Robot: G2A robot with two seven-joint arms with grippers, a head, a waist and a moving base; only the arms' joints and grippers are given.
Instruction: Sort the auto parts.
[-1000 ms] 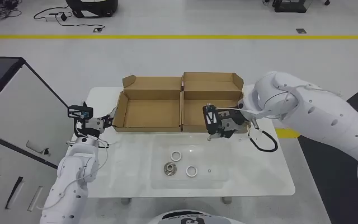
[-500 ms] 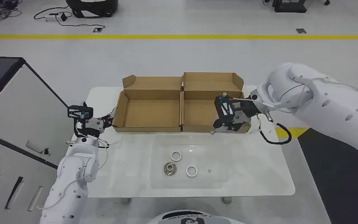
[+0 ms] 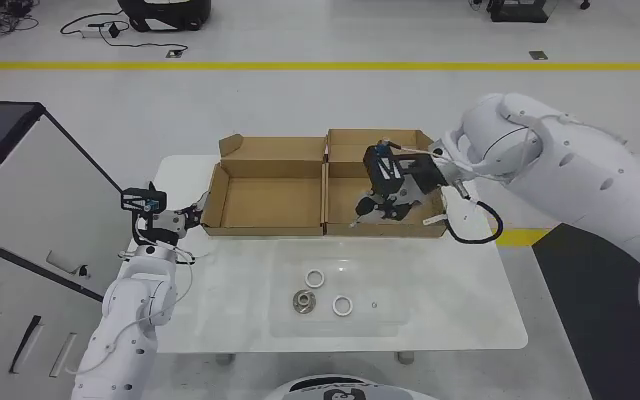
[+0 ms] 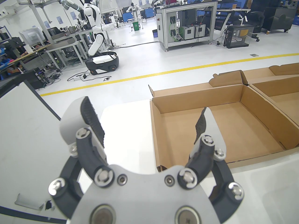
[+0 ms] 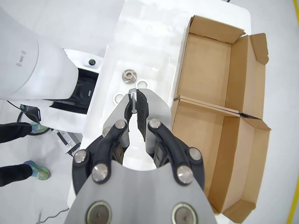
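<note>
Was at placing step. Held bolt point(image 5: 132, 105) clamped in right hand point(image 5: 134, 97) above right box point(image 3: 348, 196). Had left hand point(image 4: 145, 117) apart, beside left box point(image 4: 217, 127). Next probably needed lowering, then release.

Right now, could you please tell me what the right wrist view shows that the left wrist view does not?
Right wrist view: the right claw shut on a bolt, plus a flanged metal part and two white rings on the table.
Left wrist view: the left claw, open, beside the left box.
Both: the left box, the right box beside it and the white table.
</note>
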